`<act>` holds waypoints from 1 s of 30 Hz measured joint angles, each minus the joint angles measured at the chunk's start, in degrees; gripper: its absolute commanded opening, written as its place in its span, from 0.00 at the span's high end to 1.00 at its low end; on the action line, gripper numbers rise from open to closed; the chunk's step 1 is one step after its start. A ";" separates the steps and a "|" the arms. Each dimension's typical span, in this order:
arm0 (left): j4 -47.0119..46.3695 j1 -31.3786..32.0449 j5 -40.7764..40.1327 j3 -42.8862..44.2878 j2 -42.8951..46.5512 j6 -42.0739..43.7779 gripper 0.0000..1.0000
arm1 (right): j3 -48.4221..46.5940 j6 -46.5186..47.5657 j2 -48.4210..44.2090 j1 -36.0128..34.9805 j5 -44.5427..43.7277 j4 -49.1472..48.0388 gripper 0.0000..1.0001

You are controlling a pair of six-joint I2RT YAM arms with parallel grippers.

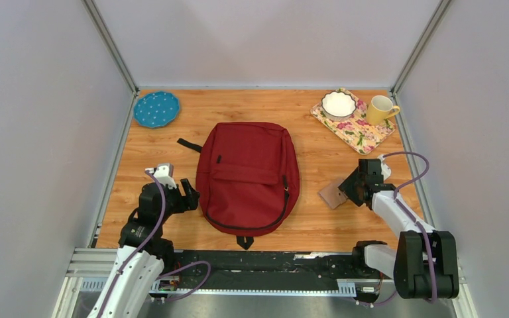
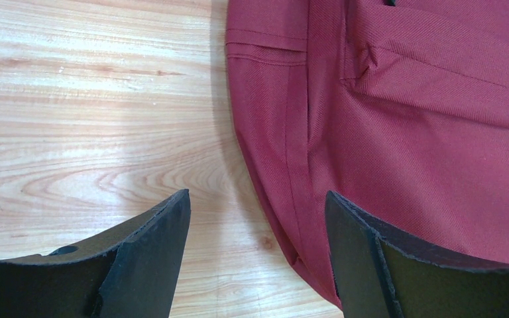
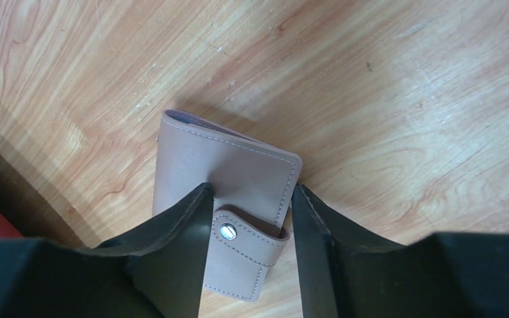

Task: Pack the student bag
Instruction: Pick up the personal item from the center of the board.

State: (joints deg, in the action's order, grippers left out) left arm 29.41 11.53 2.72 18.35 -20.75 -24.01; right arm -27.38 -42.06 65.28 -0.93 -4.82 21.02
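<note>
Clearly, the packing has hardly begun. The bag (image 1: 248,175) lies flat in the middle of the table (image 1: 318,225), front pocket up. No opening shows in it from above, and nothing can be seen to have gone inside.

The one item in hand is a tan wallet (image 3: 225,159) with a snap strap. It lies on the wood to the right of the bag and apart from it. The right gripper (image 3: 253,187) is down over the wallet, with a jaw on each side of its strap. The jaws are half open, one at its right edge and the other over its face. I cannot tell whether they press it, and the wallet looks to rest on the table, not lifted.

The left gripper (image 2: 257,194) hangs wide open and empty just beside the bag's lower left edge, one finger (image 2: 371,265) over the red fabric. It holds nothing, neither zip pull nor strap.

My judgement is that nearly everything is left. The wallet must be gripped firmly and lifted, a compartment opened and held open, the wallet carried across and put in, and the bag closed. A blue plate (image 1: 156,109), and a floral tray (image 1: 364,136) with a bowl (image 1: 339,104) and a mug (image 1: 380,109), sit at the far corners. Whether they belong in the bag I cannot say.
</note>
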 measured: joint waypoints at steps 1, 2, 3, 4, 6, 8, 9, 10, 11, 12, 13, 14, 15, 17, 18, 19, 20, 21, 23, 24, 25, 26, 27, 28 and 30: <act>0.00 0.00 0.00 0.00 0.00 0.00 0.19 | 0.00 0.17 0.00 0.00 0.11 -0.09 0.60; 0.00 0.00 0.00 0.00 -0.02 -0.02 0.19 | 0.00 0.39 0.00 0.00 0.22 -0.13 0.62; 0.00 0.00 0.00 0.00 -0.02 -0.02 0.19 | 0.02 0.57 0.02 0.00 0.35 -0.11 0.64; 0.00 0.00 0.02 0.00 0.00 -0.04 0.19 | 0.04 0.74 0.02 0.00 0.50 -0.13 0.70; 0.00 0.00 0.00 0.00 0.00 -0.07 0.19 | 0.07 1.03 0.02 0.00 0.70 -0.13 0.77; 0.00 0.00 0.02 0.00 -0.02 -0.11 0.19 | 0.07 1.29 -0.13 0.00 0.92 -0.17 0.87; 0.00 0.00 0.04 0.00 -0.02 -0.11 0.19 | 0.09 1.29 -0.31 0.00 0.94 -0.17 0.93; 0.00 0.00 0.04 -0.02 -0.02 -0.13 0.19 | 0.09 1.38 -0.66 0.00 0.96 -0.13 1.00; 0.00 0.00 0.04 -0.02 -0.02 -0.13 0.19 | 0.09 1.57 -0.92 0.00 1.03 -0.09 1.00; 0.00 0.00 0.04 -0.02 -0.02 -0.13 0.19 | 0.09 1.46 -1.31 0.00 1.03 0.02 1.00; 0.00 0.00 0.04 -0.02 -0.02 -0.13 0.19 | 0.09 1.57 -1.62 0.00 1.05 0.11 1.00; 0.00 0.00 0.04 -0.02 -0.02 -0.13 0.19 | 0.09 1.57 -1.88 0.00 1.05 0.24 1.00; 0.00 0.00 0.04 -0.02 -0.02 -0.13 0.19 | 0.09 1.60 -2.08 0.00 1.03 0.44 1.00; 0.00 0.00 0.04 -0.02 -0.02 -0.13 0.19 | 0.04 1.62 -2.16 0.00 1.05 0.66 1.00; 0.00 0.00 0.04 -0.02 -0.02 -0.13 0.19 | 0.00 1.64 -2.16 0.00 1.11 0.79 1.00; -0.02 0.00 0.07 -0.07 -0.02 -0.13 0.19 | -0.02 1.66 -2.16 0.00 1.29 0.85 1.00; -0.02 0.00 0.15 -0.09 -0.02 -0.13 0.19 | -0.07 1.70 -2.16 0.00 1.53 0.98 1.00; -0.02 0.00 0.22 -0.11 -0.02 -0.13 0.19 | -0.11 1.81 -2.21 0.02 1.90 1.01 1.00; -0.02 0.00 0.44 -0.15 0.00 -0.13 0.19 | -0.11 1.92 -2.75 0.00 2.84 1.05 1.00; -0.09 0.00 0.52 -0.22 0.00 -0.13 0.19 | -0.13 2.05 -3.39 0.00 3.65 1.11 1.00; -0.11 0.00 0.83 -0.31 0.00 -0.15 0.19 | -0.17 2.10 -3.96 0.00 4.22 1.20 1.00; -0.28 0.00 1.11 -0.44 0.07 -0.13 0.19 | -0.31 2.19 -4.66 0.00 4.66 1.46 1.00; -0.59 0.02 1.44 -0.59 0.07 -0.15 0.19 | -0.46 2.29 -5.64 0.00 5.09 1.86 1.00; -0.81 0.02 1.77 -0.74 0.09 -0.13 0.19 | -0.63 2.32 -6.64 0.00 5.46 2.21 1.00; -0.92 0.00 2.19 -0.83 0.26 -0.13 0.16 | -1.14 2.47 -8.81 0.00 6.16 2.89 1.00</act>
State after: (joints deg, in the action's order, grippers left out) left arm 28.49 11.53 4.91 17.52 -20.49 -24.14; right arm -28.51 -39.59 56.47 -0.93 1.34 23.90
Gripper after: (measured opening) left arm 0.814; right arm 0.010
